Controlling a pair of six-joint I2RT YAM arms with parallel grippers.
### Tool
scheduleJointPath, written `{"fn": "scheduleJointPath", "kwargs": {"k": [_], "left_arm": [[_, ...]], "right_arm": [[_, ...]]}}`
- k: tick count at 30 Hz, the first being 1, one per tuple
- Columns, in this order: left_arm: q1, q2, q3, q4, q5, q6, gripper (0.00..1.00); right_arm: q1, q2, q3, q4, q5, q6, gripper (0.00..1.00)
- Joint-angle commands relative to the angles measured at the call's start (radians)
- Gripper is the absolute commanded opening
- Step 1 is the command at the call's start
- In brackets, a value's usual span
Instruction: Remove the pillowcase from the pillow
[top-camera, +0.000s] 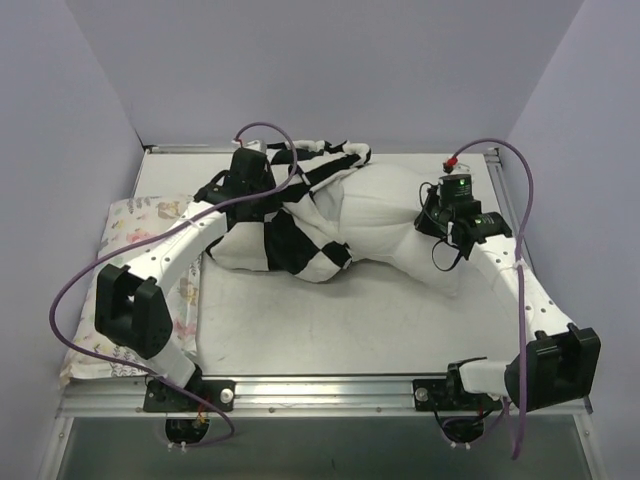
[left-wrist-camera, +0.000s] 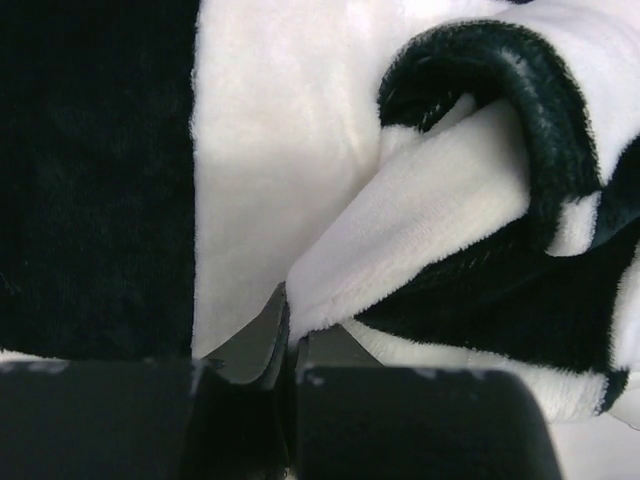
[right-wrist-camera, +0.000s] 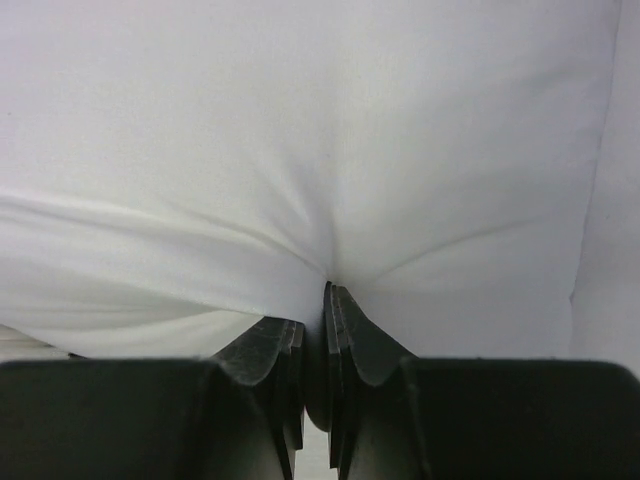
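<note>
The black and white checkered pillowcase (top-camera: 290, 235) lies bunched over the left part of the plain white pillow (top-camera: 385, 215) at the table's back middle. The pillow's right half is bare. My left gripper (top-camera: 243, 172) is shut on a fold of the pillowcase (left-wrist-camera: 400, 240) near its middle; its jaws pinch a white plush fold. My right gripper (top-camera: 428, 215) is shut on the pillow (right-wrist-camera: 320, 150) at its right end, with white cloth pinched between the jaws and creases running out from them. The pillow's striped tag is hidden.
A pale floral-print pillow (top-camera: 135, 225) lies along the table's left edge, partly under my left arm. Purple walls close in the back and sides. The table's metal front rail (top-camera: 320, 385) runs between the arm bases.
</note>
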Motion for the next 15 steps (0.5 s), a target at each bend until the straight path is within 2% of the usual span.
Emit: {"fn": "scheduleJointPath", "kwargs": {"k": [1,8,9,10,12,13,14,15], "left_arm": [[0.097,-0.099,-0.035,0.002,-0.138,0.035,0.00],[-0.196,-0.122,0.006,0.064,-0.120,0.083,0.00],[-0.219,-0.115,0.007,0.068,-0.115,0.080,0.03],[-0.269,-0.112,-0.008,0.113,-0.098,0.083,0.16],[-0.308,-0.098,-0.013,0.130,-0.097,0.095,0.41],[-0.319,-0.093,-0.013,0.130,-0.104,0.098,0.61],[-0.331,-0.095,-0.020,0.127,-0.115,0.099,0.68],[-0.330,-0.107,-0.028,0.125,-0.144,0.095,0.73]], "right_arm": [[-0.076,-0.056,0.014,-0.153,0.127,-0.003,0.00],[-0.047,0.002,0.004,-0.142,0.133,0.007,0.00],[-0.050,0.004,0.005,-0.142,0.133,0.007,0.00],[-0.050,-0.005,0.008,-0.142,0.133,0.007,0.01],[-0.050,-0.016,0.014,-0.142,0.115,0.008,0.27],[-0.041,-0.037,0.017,-0.142,0.102,0.010,0.39],[-0.032,-0.050,0.027,-0.143,0.090,0.007,0.58],[-0.013,-0.065,0.031,-0.142,0.108,0.002,0.66]]}}
